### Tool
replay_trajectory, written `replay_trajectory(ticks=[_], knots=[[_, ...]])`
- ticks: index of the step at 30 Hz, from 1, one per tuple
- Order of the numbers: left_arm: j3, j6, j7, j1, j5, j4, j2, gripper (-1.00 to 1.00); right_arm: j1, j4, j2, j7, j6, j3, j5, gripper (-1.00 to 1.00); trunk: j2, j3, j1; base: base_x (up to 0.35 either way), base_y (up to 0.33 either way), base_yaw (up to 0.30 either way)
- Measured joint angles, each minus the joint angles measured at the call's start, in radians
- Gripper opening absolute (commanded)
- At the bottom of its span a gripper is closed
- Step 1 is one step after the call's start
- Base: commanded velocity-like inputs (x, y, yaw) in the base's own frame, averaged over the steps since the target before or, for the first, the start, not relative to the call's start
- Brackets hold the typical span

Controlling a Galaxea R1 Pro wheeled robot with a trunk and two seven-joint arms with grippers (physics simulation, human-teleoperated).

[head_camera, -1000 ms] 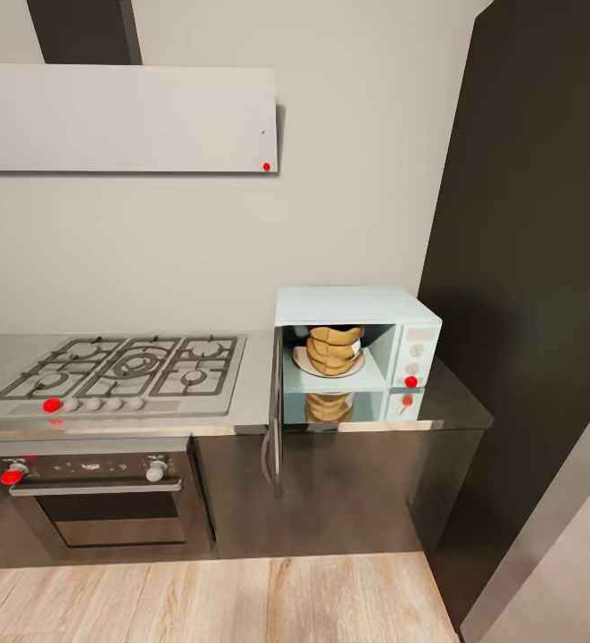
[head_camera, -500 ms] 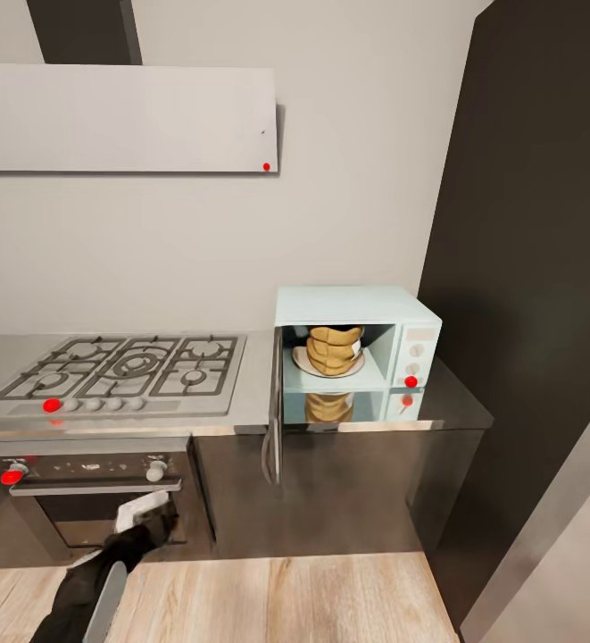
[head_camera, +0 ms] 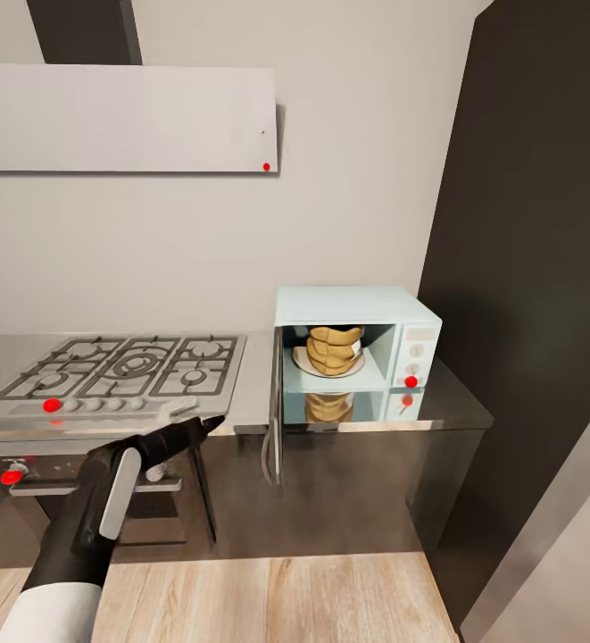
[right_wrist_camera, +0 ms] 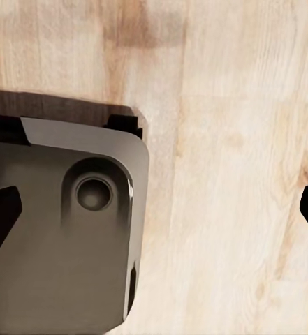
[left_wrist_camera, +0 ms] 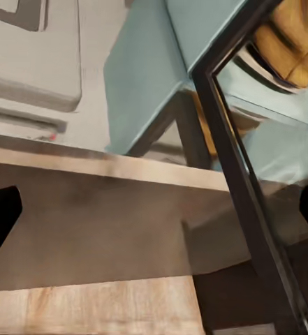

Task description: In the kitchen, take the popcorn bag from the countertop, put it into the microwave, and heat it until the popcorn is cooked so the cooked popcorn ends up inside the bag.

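Note:
The pale mint microwave stands on the silver countertop with its dark glass door swung open toward me. The mustard popcorn bag sits upright on the plate inside; the popcorn itself is hidden. My left gripper hovers at the counter's front edge, just left of the open door and apart from it. In the left wrist view the left gripper is open with nothing in it, facing the door's edge and the bag. My right gripper is open over the floor.
A steel gas hob lies left of the microwave, with a black oven below it. A range hood hangs above. A tall dark cabinet rises at the right. The robot's base rests on the wood floor.
My left arm has risen into view, from in front of the oven up to the counter's front edge near the open microwave door. Microwave, door and bag have not moved.

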Motion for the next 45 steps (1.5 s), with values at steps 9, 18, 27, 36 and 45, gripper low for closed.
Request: replay_trajectory(ticks=[9, 18, 27, 36, 45], knots=[[-0.098, 0.033, -0.028, -0.006, -0.01, 0.003, -0.006, 1.0, 0.0, 0.0, 0.004, 0.0, 0.003, 0.0, -0.003, 1.0, 0.0, 0.001, 0.0, 0.0, 0.0, -0.038], [-0.111, 0.027, -0.027, -0.006, -0.013, 0.008, -0.006, 1.0, 0.0, 0.0, 0.005, -0.01, 0.004, 0.001, -0.002, 1.0, 0.0, 0.008, 0.0, 0.0, 0.0, -0.198], [-0.111, 0.025, -0.026, -0.006, -0.019, 0.0, -0.006, 1.0, 0.0, 0.0, 0.005, -0.011, 0.004, 0.001, -0.002, 1.0, 0.0, 0.015, 0.0, 0.0, 0.0, -0.204], [-0.204, 0.026, 0.074, -0.006, -0.013, -0.006, -0.033, 1.0, 0.0, 0.0, 0.005, -0.012, 0.004, 0.001, -0.002, 1.0, 0.0, 0.023, 0.0, 0.0, 0.0, -0.19], [-0.271, 0.021, 0.133, -0.006, -0.014, -0.006, -0.056, 1.0, 0.0, 0.0, 0.006, -0.041, 0.004, 0.001, -0.002, 1.0, 0.0, 0.03, 0.0, 0.0, 0.0, -0.206]])
